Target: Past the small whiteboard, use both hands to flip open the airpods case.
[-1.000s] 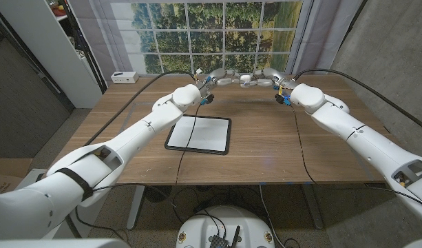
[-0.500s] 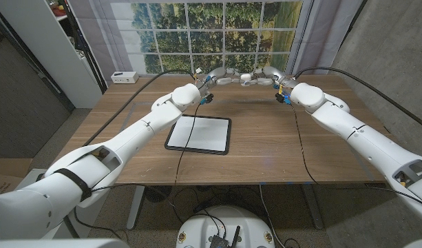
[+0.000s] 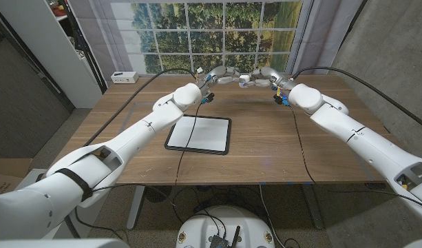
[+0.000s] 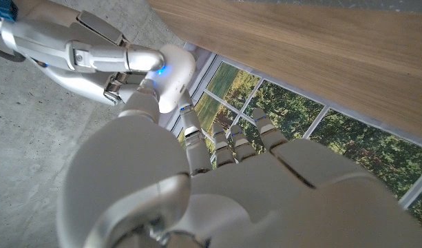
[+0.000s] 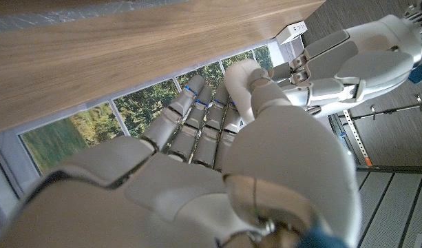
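both grasping the white airpods case (image 4: pixel 171 74) together above the counter (image 3: pixel 266 148) beyond the whiteboard (image 3: pixel 199 133): left hand (image 3: pixel 221 74), right hand (image 3: pixel 260 77).

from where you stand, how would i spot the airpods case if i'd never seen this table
Start at the black-framed small whiteboard lying mid-table, then look beyond it to the far edge by the window, where the left hand and right hand meet above the table. The airpods case is the small white rounded thing pinched between their fingers, smooth and glossy against the jointed grey fingers.
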Motion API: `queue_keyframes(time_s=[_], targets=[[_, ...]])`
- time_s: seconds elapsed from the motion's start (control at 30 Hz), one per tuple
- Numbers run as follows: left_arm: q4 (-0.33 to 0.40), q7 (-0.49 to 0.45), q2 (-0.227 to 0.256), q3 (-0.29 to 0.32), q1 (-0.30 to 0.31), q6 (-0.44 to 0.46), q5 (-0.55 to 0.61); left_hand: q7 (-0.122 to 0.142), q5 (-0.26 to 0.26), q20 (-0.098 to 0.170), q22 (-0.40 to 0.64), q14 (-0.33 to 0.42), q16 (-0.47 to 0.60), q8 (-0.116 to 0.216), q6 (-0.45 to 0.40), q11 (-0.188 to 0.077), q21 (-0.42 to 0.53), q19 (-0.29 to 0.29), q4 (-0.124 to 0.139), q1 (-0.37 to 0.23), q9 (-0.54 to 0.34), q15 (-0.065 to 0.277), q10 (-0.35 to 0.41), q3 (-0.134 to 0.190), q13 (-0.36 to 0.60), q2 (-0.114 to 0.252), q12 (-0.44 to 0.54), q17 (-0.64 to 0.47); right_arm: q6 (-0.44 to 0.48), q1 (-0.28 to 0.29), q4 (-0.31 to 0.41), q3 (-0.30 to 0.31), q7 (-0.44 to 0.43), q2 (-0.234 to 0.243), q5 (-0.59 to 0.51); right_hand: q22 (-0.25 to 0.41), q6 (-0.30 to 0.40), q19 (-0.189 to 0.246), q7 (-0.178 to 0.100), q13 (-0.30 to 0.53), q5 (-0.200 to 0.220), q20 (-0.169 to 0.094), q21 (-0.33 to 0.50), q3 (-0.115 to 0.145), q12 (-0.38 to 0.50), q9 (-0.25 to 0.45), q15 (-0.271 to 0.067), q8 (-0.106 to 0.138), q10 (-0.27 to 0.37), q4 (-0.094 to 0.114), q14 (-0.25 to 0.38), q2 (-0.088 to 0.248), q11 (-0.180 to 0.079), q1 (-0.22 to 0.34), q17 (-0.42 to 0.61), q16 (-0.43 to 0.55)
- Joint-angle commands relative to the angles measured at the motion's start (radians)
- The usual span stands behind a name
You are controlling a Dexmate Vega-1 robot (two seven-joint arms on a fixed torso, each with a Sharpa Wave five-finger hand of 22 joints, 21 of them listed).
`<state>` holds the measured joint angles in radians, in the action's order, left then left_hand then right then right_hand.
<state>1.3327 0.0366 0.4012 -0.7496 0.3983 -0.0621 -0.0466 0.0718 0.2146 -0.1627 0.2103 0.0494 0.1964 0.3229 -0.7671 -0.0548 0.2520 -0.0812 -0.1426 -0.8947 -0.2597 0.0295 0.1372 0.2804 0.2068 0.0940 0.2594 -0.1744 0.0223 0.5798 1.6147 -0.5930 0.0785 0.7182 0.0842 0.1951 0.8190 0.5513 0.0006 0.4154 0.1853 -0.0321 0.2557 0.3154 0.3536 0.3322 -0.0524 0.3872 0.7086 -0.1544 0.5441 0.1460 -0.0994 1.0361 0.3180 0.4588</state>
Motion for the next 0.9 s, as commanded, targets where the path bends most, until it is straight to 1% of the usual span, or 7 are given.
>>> queue_keyframes(time_s=[0.03,0.13,0.23,0.3,0.47,0.73,0.9], targets=[[0.024,-0.038,0.002,-0.009,0.012,0.038,0.041,0.0,-0.001,0.009,0.006,0.039,0.005,0.039,-0.094,-0.016,0.016,-0.025,-0.014,-0.052,-0.023,0.017,0.046,0.013,0.002,0.034,0.016,-0.001,0.01,0.014,0.036,-0.003,-0.008,0.006,-0.035,0.002,0.085,0.0,-0.074,0.004,0.003,0.001,0.0,-0.003,0.006,0.122,-0.171,0.027,0.002,0.0,0.008,0.009,-0.009,0.008,0.003,0.009],[0.04,-0.038,0.012,-0.005,0.019,0.051,0.041,-0.012,-0.006,0.01,0.008,0.051,0.004,0.059,-0.137,-0.023,0.02,-0.028,-0.019,-0.076,-0.035,0.021,0.063,0.02,0.002,0.045,0.019,-0.001,0.017,0.016,0.042,0.004,-0.013,0.01,-0.038,0.002,0.087,-0.002,-0.075,0.005,0.003,0.001,0.0,-0.004,0.006,0.121,-0.171,0.026,0.001,0.0,0.008,0.009,-0.01,0.008,0.003,0.009],[0.059,-0.037,0.024,0.002,0.03,0.064,0.035,-0.019,-0.009,0.009,0.009,0.061,0.004,0.069,-0.157,-0.028,0.023,-0.03,-0.023,-0.094,-0.042,0.02,0.083,0.026,0.001,0.051,0.024,-0.001,0.026,0.019,0.042,0.014,-0.021,0.013,-0.035,0.002,0.087,-0.003,-0.077,0.006,0.004,0.002,0.0,-0.005,0.005,0.121,-0.171,0.026,0.001,0.001,0.007,0.009,-0.011,0.008,0.003,0.008],[0.07,-0.035,0.031,0.007,0.039,0.071,0.028,-0.019,-0.01,0.01,0.009,0.065,0.005,0.069,-0.157,-0.031,0.023,-0.03,-0.023,-0.097,-0.044,0.021,0.083,0.026,0.001,0.051,0.023,-0.001,0.031,0.021,0.038,0.021,-0.029,0.014,-0.032,0.002,0.086,-0.004,-0.078,0.007,0.004,0.002,-0.001,-0.006,0.004,0.12,-0.171,0.025,-0.002,0.001,0.005,0.008,-0.014,0.008,0.002,0.007],[0.086,-0.032,0.04,0.027,0.065,0.08,-0.007,-0.018,-0.012,0.01,0.01,0.069,0.005,0.069,-0.155,-0.032,0.025,-0.032,-0.024,-0.103,-0.048,0.021,0.085,0.027,0.001,0.051,0.023,-0.001,0.035,0.03,0.03,0.043,-0.049,0.017,-0.017,0.002,0.085,-0.007,-0.082,0.009,0.004,0.003,-0.001,-0.009,0.003,0.12,-0.171,0.022,-0.006,0.002,0.003,0.009,-0.015,0.008,0.003,0.007],[0.089,-0.039,0.044,0.048,0.095,0.074,-0.051,-0.012,-0.016,0.01,0.011,0.076,0.004,0.069,-0.151,-0.037,0.029,-0.039,-0.022,-0.109,-0.054,0.023,0.092,0.026,0.001,0.05,0.023,-0.001,0.025,0.035,0.012,0.067,-0.073,0.02,0.001,0.002,0.081,-0.012,-0.083,0.012,0.004,0.001,-0.002,-0.011,0.002,0.119,-0.171,0.019,-0.01,0.003,0.0,0.011,-0.017,0.008,0.004,0.006],[0.072,-0.05,0.037,0.053,0.104,0.068,-0.067,-0.01,-0.018,0.009,0.012,0.078,0.003,0.069,-0.15,-0.041,0.031,-0.04,-0.021,-0.113,-0.058,0.026,0.094,0.024,0.001,0.049,0.022,-0.001,0.012,0.033,0.0,0.075,-0.074,0.02,0.014,0.002,0.081,-0.012,-0.085,0.013,0.004,0.002,-0.001,-0.013,0.002,0.119,-0.17,0.018,-0.01,0.004,-0.002,0.01,-0.016,0.007,0.004,0.005]])
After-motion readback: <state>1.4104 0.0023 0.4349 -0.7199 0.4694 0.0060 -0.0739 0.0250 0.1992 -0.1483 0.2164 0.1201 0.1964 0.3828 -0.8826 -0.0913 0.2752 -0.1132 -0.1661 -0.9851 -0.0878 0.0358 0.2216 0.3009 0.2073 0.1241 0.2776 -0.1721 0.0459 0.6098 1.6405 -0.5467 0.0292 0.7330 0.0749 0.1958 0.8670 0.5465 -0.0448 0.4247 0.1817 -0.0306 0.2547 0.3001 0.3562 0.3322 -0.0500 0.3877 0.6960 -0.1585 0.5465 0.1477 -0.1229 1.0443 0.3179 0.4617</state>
